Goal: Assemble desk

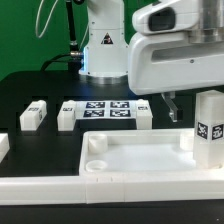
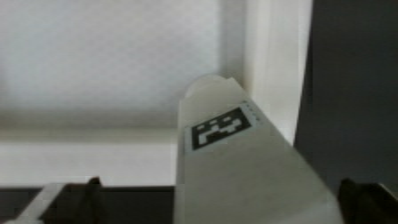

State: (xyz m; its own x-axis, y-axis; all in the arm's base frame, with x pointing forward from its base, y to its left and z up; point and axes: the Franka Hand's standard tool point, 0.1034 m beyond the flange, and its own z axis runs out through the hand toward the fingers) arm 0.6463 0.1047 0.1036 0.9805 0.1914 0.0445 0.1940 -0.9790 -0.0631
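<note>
The white rimmed tabletop (image 1: 130, 150) lies at the front, with round sockets (image 1: 95, 145) showing at three corners. One white leg (image 1: 209, 127) with a square tag stands upright at the tabletop's corner on the exterior view's right. My gripper (image 1: 171, 107) hangs just beside and above this leg, open and holding nothing. In the wrist view the tagged leg (image 2: 240, 150) rises between the wide-apart fingertips (image 2: 80, 197), with the gripper (image 2: 222, 200) touching nothing and the tabletop (image 2: 107, 70) below. Three more legs (image 1: 33, 116) (image 1: 68, 116) (image 1: 143, 112) lie on the black table behind.
The marker board (image 1: 105, 108) lies between the loose legs. The robot's base (image 1: 100, 45) stands at the back. A long white bar (image 1: 60, 187) runs along the front edge, and another white part (image 1: 3, 148) shows at the exterior view's left edge.
</note>
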